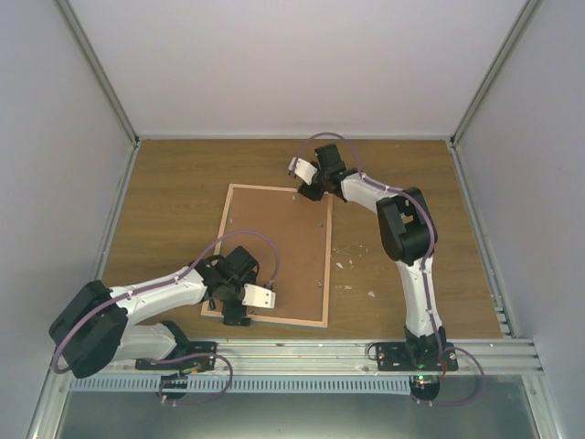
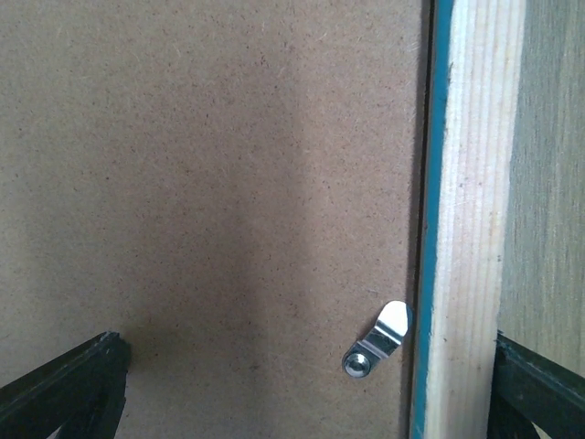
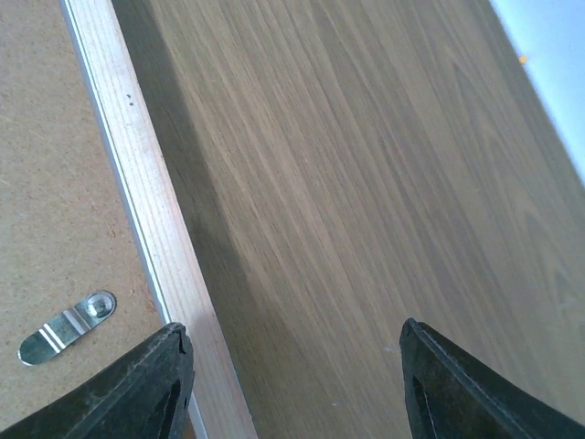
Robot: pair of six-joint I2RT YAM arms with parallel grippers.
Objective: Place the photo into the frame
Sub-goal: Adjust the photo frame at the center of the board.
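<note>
Wooden table — frame lying on it (back up), pale scraps beside.

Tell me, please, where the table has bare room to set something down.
Bare table left of the frame, up to the left wall, and along the back wall. Crowded right of it: scraps and the right arm.

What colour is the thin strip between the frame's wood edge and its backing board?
The strip is teal; the left wrist view shows it best.

Back of the frame is speckled brown, pale wood edge, teal strip, silver clip at my five o'clock; table streaky brown.
</note>
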